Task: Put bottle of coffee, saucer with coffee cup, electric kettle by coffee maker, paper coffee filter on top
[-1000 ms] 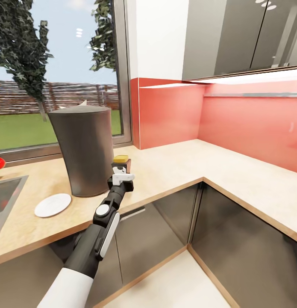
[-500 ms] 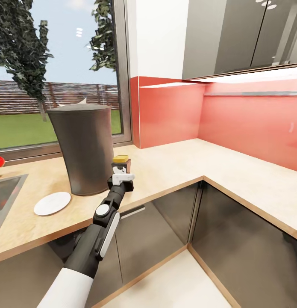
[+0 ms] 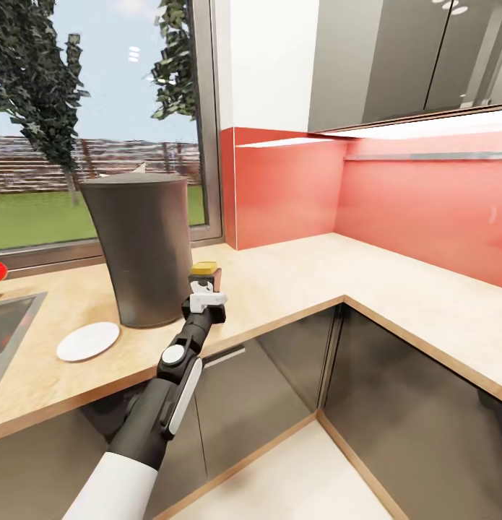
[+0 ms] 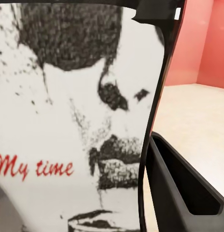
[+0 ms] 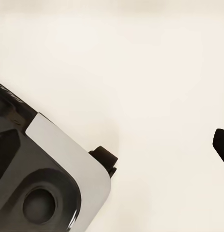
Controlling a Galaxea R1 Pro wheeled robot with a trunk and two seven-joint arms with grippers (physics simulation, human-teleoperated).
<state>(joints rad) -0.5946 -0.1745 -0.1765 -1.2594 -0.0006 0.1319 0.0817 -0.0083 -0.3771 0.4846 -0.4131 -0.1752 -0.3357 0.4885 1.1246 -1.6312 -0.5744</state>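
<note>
At frame centre, the left gripper [image 3: 205, 287] is clamping the bottle of coffee [image 3: 206, 276] at the kitchen countertop [image 3: 294, 278], just right of the coffee maker [image 3: 144, 249]. The bottle has sunk slightly over the last second; judged, placement is still under way and release is pending. The bottle is standing upright, long axis vertical, lid up, its label [image 4: 78, 130] facing the wrist camera. The right claw's state cannot be told.

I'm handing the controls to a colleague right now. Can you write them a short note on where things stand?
Left gripper: shut on the bottle of coffee, held at the kitchen countertop just right of the coffee maker; whether it rests there is unclear.
Right gripper: jaw state cannot be told.
Done: paper coffee filter peeks out atop the maker; saucer lies beside it.
Left: release the bottle, set the cup on the saucer, bring the kettle.
</note>
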